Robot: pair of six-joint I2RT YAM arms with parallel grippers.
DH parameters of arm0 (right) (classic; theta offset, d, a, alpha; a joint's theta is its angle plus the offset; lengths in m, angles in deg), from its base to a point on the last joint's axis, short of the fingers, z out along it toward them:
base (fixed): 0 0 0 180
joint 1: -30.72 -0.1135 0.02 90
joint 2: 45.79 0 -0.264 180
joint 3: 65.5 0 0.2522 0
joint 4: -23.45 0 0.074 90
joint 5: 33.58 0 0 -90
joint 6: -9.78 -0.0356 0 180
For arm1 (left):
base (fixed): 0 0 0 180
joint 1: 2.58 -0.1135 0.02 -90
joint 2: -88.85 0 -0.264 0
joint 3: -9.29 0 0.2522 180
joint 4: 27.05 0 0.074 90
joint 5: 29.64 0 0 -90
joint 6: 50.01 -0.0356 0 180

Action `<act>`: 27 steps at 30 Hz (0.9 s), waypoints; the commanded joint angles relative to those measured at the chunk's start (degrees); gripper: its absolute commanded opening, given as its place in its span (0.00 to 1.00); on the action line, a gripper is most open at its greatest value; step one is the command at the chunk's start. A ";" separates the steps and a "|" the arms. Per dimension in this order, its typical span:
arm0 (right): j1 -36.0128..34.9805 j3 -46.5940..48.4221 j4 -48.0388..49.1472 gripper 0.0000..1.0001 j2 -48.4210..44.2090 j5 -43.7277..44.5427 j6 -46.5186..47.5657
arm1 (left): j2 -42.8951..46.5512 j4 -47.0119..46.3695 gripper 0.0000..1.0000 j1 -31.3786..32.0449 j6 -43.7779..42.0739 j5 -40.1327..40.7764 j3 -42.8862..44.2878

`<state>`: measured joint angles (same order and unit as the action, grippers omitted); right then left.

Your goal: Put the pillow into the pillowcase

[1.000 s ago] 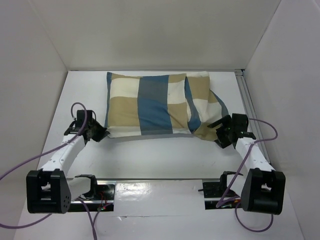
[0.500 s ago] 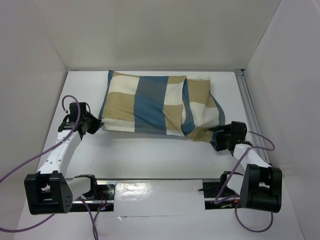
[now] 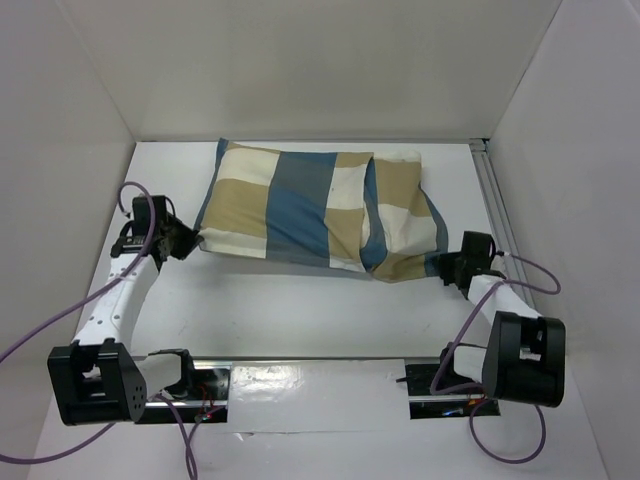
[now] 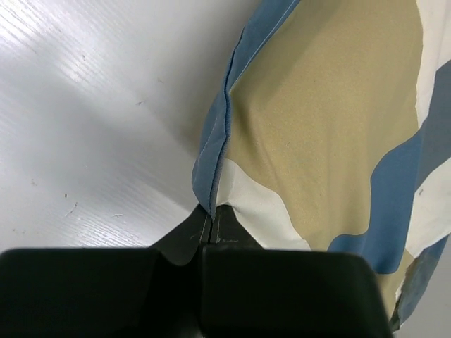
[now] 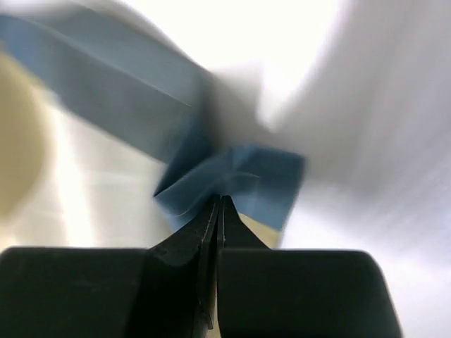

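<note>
The pillowcase, checked in blue, tan and white, lies plump across the back of the table, its near edge lifted. The pillow is hidden; the bulging case suggests it is inside. My left gripper is at the case's near-left corner, and the left wrist view shows the left gripper shut on the blue seam of the pillowcase. My right gripper is at the case's near-right end. Its wrist view shows the right gripper shut on a crumpled blue fold of the pillowcase.
White walls close in the table on the left, back and right. A metal rail runs along the right side. Purple cables loop off both arms. The arms' base bar lies at the near edge.
My right gripper has moved out to the case's right end and shut on its blue fold. My left gripper has drawn the left corner leftward and back. The case's near edge has risen.
</note>
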<state>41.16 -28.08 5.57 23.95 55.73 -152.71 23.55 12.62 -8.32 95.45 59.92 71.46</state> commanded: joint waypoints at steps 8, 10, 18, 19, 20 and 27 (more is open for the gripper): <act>0.20 11.77 -7.30 0.00 -6.80 4.22 9.20 | -0.80 -0.34 0.00 -1.65 -2.11 -0.61 8.64; 0.20 10.71 -9.14 0.47 -3.74 0.61 9.73 | -0.80 -0.34 0.00 -1.65 -2.11 -1.22 7.33; 0.20 5.61 -19.69 0.79 -3.63 5.07 7.98 | -0.27 -0.86 0.00 -1.65 -2.11 -3.59 4.60; -0.59 5.09 -20.57 0.81 -5.38 7.35 7.98 | -0.27 -0.86 0.00 -1.12 -2.11 -3.59 4.60; -0.59 5.08 -21.45 0.81 -6.09 7.37 7.45 | -0.27 -0.86 0.00 -1.12 -2.11 -3.59 4.60; -1.65 1.39 -16.30 0.81 0.03 3.51 5.87 | -0.27 -0.34 0.00 -1.12 -2.11 -3.07 3.98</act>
<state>40.46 -24.41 -11.98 20.01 59.12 -145.52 22.37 13.76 -9.54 94.09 57.49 75.52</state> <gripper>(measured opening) 0.804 0.033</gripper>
